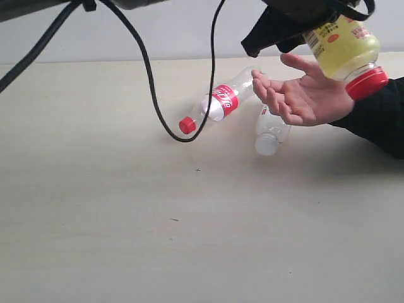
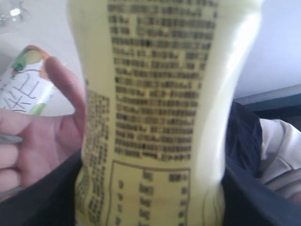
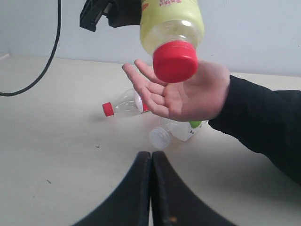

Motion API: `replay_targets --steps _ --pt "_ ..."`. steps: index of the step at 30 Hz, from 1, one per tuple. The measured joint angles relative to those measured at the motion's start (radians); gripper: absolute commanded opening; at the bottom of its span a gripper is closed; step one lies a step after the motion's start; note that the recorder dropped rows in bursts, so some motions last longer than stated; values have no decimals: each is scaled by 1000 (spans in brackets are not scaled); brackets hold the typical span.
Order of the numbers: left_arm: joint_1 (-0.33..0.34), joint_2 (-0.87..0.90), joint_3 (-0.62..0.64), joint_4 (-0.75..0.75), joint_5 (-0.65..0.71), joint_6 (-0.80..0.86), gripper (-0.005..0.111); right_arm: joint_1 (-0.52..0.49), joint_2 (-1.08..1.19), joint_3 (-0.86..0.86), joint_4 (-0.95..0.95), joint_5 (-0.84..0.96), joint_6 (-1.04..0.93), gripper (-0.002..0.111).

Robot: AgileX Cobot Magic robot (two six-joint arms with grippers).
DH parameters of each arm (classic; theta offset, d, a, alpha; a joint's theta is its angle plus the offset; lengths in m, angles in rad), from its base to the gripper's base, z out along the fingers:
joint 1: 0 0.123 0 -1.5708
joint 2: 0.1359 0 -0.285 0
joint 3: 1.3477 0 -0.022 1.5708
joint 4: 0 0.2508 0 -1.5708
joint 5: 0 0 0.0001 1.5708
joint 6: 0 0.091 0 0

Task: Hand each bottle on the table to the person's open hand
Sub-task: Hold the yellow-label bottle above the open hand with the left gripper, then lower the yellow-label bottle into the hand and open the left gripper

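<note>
The yellow bottle (image 1: 344, 47) is clamped, cap tilted down, by the left gripper (image 1: 304, 28) just over the person's open, empty hand (image 1: 309, 96); the right gripper (image 3: 151, 188) is closed above the table (image 1: 126, 240)

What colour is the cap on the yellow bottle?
The cap is red, clearest in the right wrist view.

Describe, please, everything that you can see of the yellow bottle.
The yellow bottle is small, of cloudy yellow plastic, with a red cap screwed on and a label bearing red lettering and dense dark print. It hangs in the air, tilted, cap downward, with its middle clamped in the left gripper. The cap is just over the palm of the open hand; whether they touch cannot be told. It is well clear of the table.
</note>
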Motion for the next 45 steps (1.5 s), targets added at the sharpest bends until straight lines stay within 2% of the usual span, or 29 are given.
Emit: replay_targets --steps 6,14,22,33,35,37,38,39,40,42,45 --pt "7 15 -73 -50 156 -26 0 0 0 0 0 0 0 0" --pt "7 146 -210 -144 312 -26 0 0 0 0 0 0 0 0" --pt "7 242 -299 -148 334 -4 0 0 0 0 0 0 0 0" --pt "7 313 -305 -159 335 18 0 0 0 0 0 0 0 0" --pt "7 315 -305 -159 333 23 10 0 0 0 0 0 0 0" --pt "7 315 -306 -159 327 26 33 0 0 0 0 0 0 0" --pt "7 315 -306 -159 327 26 49 0 0 0 0 0 0 0" --pt "7 315 -306 -159 327 26 59 0 0 0 0 0 0 0" --pt "7 315 -306 -159 327 26 75 0 0 0 0 0 0 0" --pt "7 315 -306 -161 325 17 88 0 0 0 0 0 0 0" --pt "7 315 -306 -184 325 -8 89 0 0 0 0 0 0 0"
